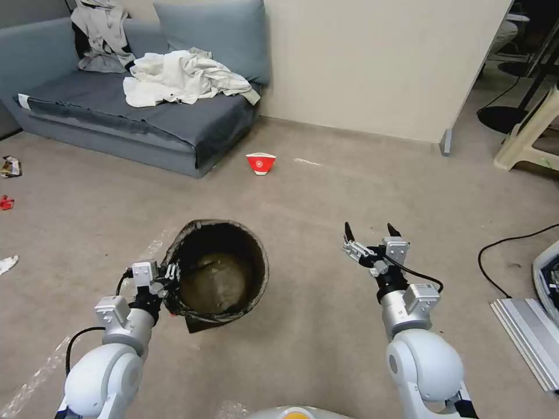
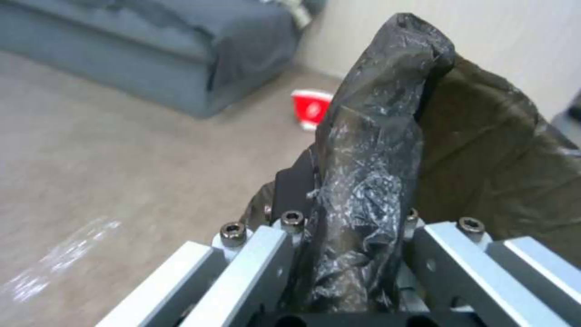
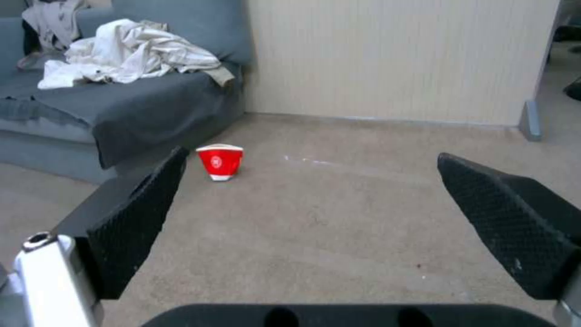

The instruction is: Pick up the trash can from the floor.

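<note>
- The trash can [image 1: 218,273] sits directly in front of the robot, its mouth tipped toward the head camera so the dark liner's inside shows; whether its base rests on the floor [image 1: 326,192] or is just clear of it I cannot tell.
- The left gripper [image 1: 169,279] is at the can's left rim, probably because the rim is the 1 edge thin enough to pinch.
- Its jaws are clamped on the bag-covered rim: in the left wrist view the crinkled plastic is squeezed between the 2 metal fingers [image 2: 266,254].
- The right gripper [image 1: 370,233] hovers to the right of the can, well apart from it (idle, by the look of it).
- Its jaws stand wide apart, holding nothing, with a red-and-white bowl [image 3: 219,161] far beyond.
</note>
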Tool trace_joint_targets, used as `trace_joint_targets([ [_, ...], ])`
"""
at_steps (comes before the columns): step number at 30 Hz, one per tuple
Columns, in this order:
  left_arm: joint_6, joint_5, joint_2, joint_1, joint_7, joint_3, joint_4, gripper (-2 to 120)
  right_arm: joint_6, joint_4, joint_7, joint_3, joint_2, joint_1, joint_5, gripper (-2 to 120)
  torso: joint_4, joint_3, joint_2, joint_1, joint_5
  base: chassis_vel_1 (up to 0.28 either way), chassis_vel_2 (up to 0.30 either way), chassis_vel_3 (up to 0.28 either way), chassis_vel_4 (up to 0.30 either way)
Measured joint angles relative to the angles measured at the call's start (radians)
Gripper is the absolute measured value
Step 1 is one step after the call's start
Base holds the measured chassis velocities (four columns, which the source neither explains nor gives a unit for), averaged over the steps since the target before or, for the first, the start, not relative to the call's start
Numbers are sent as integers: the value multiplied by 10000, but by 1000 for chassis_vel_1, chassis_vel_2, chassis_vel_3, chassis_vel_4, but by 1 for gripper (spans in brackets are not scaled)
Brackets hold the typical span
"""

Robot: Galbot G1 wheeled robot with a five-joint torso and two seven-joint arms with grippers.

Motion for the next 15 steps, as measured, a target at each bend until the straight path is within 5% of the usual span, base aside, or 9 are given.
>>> trace_joint_targets([
  [4, -801, -330, -217, 178, 778, -98, 0, 7, -1, 26, 10, 6, -4, 5, 0, 100, 0, 0, 0, 0, 0, 0, 0, 0, 0],
  [15, -1031, -477, -251, 357, 1011, -233, -22, 7, -16, 35, 25, -39, 23, 42, -10, 100, 0, 0, 1, 0, 0, 0, 0, 0, 0],
])
